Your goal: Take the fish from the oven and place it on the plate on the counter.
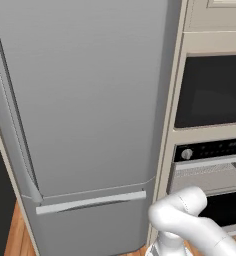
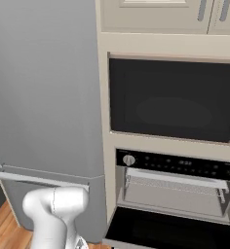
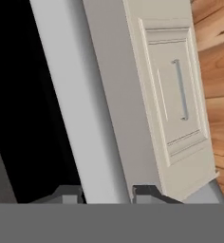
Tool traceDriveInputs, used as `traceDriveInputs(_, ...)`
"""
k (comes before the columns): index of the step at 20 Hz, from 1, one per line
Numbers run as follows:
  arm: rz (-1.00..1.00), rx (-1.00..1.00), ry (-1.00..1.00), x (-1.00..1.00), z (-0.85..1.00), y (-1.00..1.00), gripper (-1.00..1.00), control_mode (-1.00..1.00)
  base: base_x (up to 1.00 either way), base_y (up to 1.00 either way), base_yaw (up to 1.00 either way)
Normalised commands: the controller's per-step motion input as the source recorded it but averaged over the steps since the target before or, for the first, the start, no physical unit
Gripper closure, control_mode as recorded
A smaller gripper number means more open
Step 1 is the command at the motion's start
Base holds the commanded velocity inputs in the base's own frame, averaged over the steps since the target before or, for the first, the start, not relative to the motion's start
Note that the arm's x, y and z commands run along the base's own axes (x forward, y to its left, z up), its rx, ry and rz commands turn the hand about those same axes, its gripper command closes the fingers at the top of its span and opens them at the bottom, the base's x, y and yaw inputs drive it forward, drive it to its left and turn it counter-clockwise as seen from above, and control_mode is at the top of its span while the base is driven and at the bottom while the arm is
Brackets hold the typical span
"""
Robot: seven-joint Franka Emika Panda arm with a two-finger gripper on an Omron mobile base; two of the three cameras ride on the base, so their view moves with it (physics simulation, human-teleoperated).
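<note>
honestly, the fish cannot be made out anywhere on the wire rack inside the oven — the cavity stands open, its door dropped down flat in the right base view, but the rack looks bare from this angle and its depth is dim. judging from the task alone, such a fish should be light, a bit slick and soft, so a hold across the thick middle of the body with gentle pressure seems safest; a tail grip would likely slip.

around the oven: its black control strip and round silver knob sit above the cavity, a black-glass appliance higher up, and a tall grey fridge to the left. the white arm reaches low, over wooden floor.

the claw shows two dark tips set apart with nothing between them — released, facing a cream cabinet panel with a slim handle. the plate and the counter lie outside these pictures.
</note>
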Motion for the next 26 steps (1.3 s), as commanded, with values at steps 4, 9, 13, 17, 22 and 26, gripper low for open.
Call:
traceDriveInputs(4,0.0,0.0,0.06,-0.07,-0.08,-0.04,-1.0,-1.0,0.0,0.0,0.0)
traceDriveInputs(9,0.0,0.0,0.0,-0.21,0.22,-0.01,-1.0,-1.0,0.0,0.0,0.0)
traceDriveInputs(13,0.02,0.0,-0.03,-0.32,0.68,-0.25,-1.0,-1.0,0.0,0.0,0.0)
traceDriveInputs(17,0.07,0.02,-0.07,-0.42,0.99,-0.25,-1.0,-1.0,0.0,0.0,0.0)
traceDriveInputs(22,0.11,0.01,-0.05,-0.31,1.0,-0.02,-1.0,-1.0,0.0,0.0,0.0)
traceDriveInputs(26,0.12,0.0,0.0,-0.12,1.0,0.0,-1.0,-1.0,0.0,0.0,0.0)
